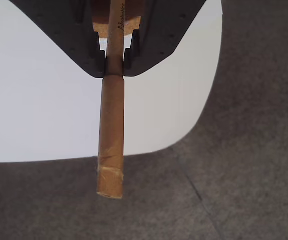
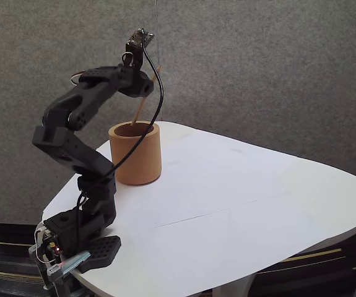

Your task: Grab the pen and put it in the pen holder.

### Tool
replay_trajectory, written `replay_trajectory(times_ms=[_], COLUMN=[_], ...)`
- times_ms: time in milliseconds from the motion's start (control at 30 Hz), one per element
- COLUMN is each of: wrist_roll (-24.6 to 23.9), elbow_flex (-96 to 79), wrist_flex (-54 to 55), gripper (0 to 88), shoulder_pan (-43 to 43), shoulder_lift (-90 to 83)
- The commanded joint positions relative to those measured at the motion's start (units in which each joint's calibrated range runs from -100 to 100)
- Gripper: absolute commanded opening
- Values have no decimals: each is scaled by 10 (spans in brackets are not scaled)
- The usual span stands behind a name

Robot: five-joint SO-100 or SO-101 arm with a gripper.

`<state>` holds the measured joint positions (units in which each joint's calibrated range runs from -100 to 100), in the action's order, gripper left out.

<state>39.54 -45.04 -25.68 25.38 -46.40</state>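
White and rounded, the counter [image 2: 239,204] filled most of the fixed view, with grey carpeted wall behind it. Its curved edge crossed the wrist view, grey wall beyond.

At about 8 o'clock on the counter in the fixed view stood the black arm [image 2: 72,142], its base clamped at the near left edge. It rose, folded back toward 10 o'clock, then reached forward at the top so the wrist hung above the cup. A black cable [image 2: 150,105] looped from the camera mount down toward the base.

Next in size was the pen holder [image 2: 135,154], a light-brown cup upright on the counter just right of the arm, its mouth open.

In the wrist view the gripper [image 1: 113,62] was pinching the pen [image 1: 111,135], both dark fingers pressed against its sides. The pen's long axis ran from 12 to 6 o'clock in that view, its thicker end at 6; its upper part was cut off by the frame. In the fixed view the pen [image 2: 139,111] showed as a thin slanted line above the cup's mouth, its lower tip hard to place against the rim.
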Motion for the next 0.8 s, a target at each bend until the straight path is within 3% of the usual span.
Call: replay_trajectory(times_ms=[0, 267, 433, 767], wrist_roll=[2, 3, 40, 41], elbow_flex=[-23, -92, -163, -268], wrist_flex=[35, 75, 86, 85], gripper=[7, 7, 7, 7], shoulder_pan=[17, 38, 38, 53], shoulder_lift=[-36, -83, -126, -217])
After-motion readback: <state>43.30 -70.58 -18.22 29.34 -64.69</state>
